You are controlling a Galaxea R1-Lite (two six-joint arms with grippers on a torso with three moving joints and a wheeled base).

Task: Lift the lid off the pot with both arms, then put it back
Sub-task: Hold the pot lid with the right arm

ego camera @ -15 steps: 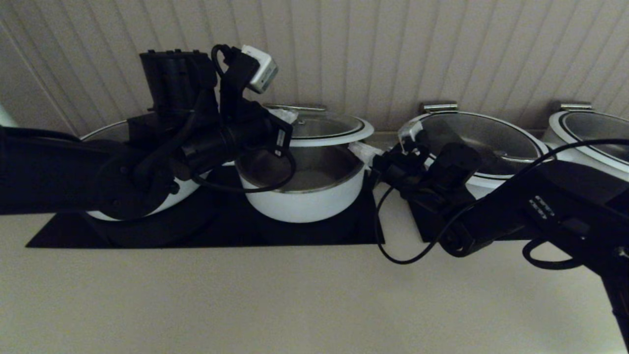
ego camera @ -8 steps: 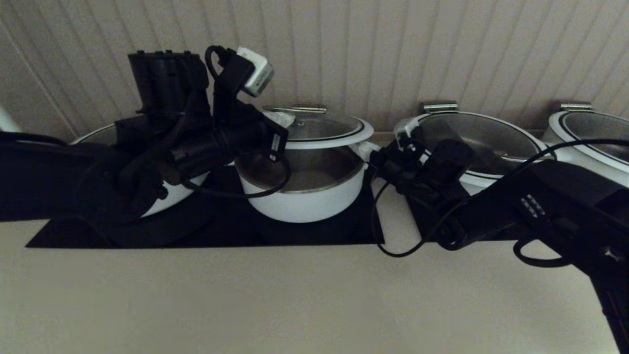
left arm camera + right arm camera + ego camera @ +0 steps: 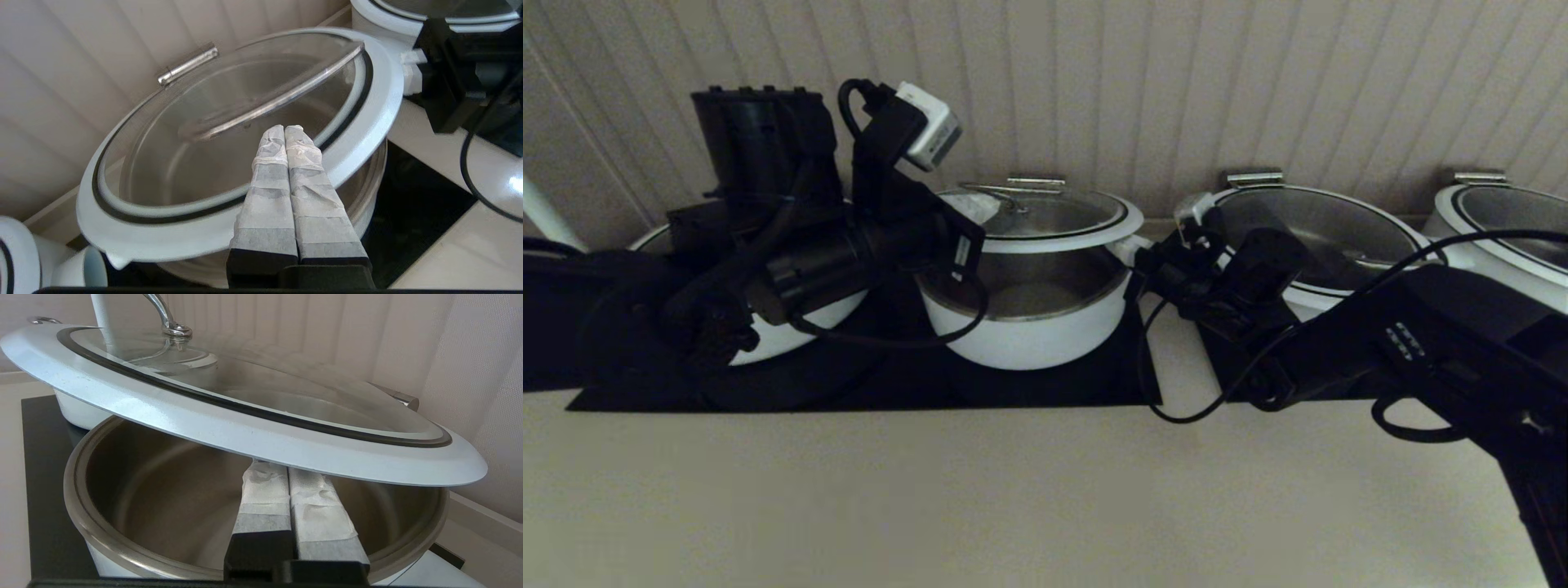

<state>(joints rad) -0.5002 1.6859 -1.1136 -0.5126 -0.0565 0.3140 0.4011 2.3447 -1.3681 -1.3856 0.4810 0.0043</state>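
The lid (image 3: 1054, 214), glass with a white rim and a steel handle, hangs tilted above the open white pot (image 3: 1029, 335) on the black mat. My left gripper (image 3: 974, 206) is shut at the lid's left side. In the left wrist view its taped fingers (image 3: 269, 183) lie over the lid's (image 3: 184, 155) rim and glass, tips (image 3: 284, 128) by the steel handle. My right gripper (image 3: 1131, 249) is shut at the lid's right side. In the right wrist view its fingers (image 3: 288, 469) reach under the lid's rim (image 3: 245, 428), over the pot's steel inside (image 3: 122, 477).
A wider lidded white pot (image 3: 1323, 237) stands right of the pot, another (image 3: 1503, 229) at the far right, and a third (image 3: 792, 322) sits behind my left arm. The black mat (image 3: 1045, 384) lies on the beige counter (image 3: 1013, 490). A panelled wall stands close behind.
My left arm has swung left while its fingers stay at the lid. My right gripper has crept slightly up and left. The lid stays raised over the pot.
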